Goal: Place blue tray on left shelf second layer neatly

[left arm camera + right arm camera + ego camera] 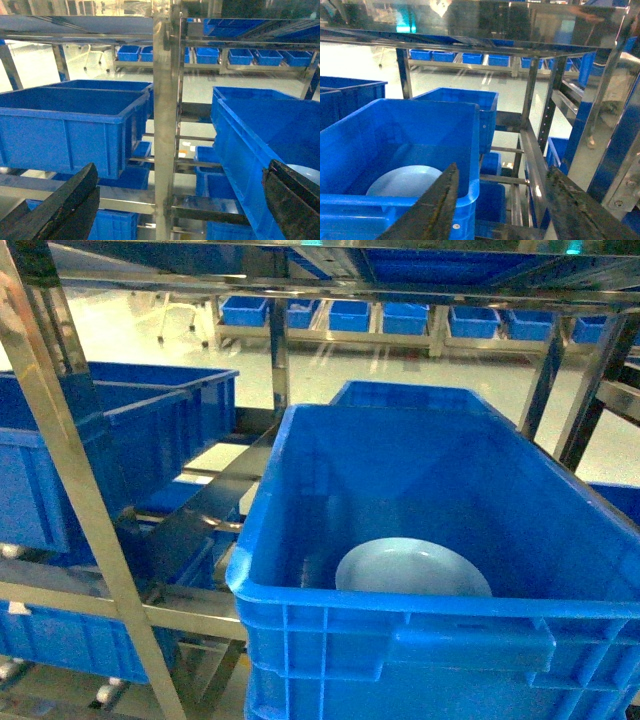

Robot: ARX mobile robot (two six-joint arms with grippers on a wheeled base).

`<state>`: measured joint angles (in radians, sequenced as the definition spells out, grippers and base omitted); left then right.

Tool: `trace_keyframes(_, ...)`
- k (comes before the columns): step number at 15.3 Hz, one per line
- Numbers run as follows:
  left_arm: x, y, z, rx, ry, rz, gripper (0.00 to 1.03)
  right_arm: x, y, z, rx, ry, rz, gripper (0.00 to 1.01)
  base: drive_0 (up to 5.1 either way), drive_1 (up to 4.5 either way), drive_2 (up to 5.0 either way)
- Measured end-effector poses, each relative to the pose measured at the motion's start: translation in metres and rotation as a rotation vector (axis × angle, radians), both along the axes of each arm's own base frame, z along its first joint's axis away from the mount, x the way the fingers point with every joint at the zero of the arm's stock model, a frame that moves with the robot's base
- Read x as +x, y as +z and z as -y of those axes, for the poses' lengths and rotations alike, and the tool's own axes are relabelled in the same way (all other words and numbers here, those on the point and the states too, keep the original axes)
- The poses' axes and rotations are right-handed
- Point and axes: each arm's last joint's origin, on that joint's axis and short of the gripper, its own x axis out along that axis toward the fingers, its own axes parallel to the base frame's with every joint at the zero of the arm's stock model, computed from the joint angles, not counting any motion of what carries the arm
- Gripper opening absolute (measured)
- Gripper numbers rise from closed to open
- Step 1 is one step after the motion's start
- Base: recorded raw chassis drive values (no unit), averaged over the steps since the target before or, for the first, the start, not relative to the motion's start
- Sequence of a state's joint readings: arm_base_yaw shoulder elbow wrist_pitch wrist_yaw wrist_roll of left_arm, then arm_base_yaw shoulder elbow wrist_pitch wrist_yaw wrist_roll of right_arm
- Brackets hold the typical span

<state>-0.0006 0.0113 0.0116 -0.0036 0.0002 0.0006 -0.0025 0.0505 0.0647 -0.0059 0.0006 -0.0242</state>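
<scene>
Blue tray lies flat on the floor of the big blue crate, right of the left shelf. Left tool spread wide, right tool only partly open, both holding nothing.

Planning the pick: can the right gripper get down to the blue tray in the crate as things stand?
Probably yes: the right gripper is partly open just outside the crate, whose top is uncovered, and nothing lies on the blue tray. It must clear the near wall first.
</scene>
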Motion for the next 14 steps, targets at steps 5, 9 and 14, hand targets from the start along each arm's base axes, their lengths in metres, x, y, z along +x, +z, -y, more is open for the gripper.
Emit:
trace_keyframes(5, 0.0000, 0.0000, 0.0000, 0.000, 0.002, 0.000, 0.98, 0.0000, -0.0126, -0.0002, 0.017, 0.002, 0.002, 0.02, 0.0, 0.00, 0.0)
trace_keyframes(9, 0.0000, 0.0000, 0.0000, 0.000, 0.000, 0.000, 0.98, 0.0000, -0.0132, -0.0002, 0.017, 0.003, -0.003, 0.04, 0.0, 0.00, 0.0)
trace_keyframes(14, 0.0000, 0.0000, 0.0000, 0.000, 0.000, 0.000, 0.98, 0.0000, -0.0132, -0.0002, 0.017, 0.003, -0.003, 0.71, 0.0, 0.00, 0.0)
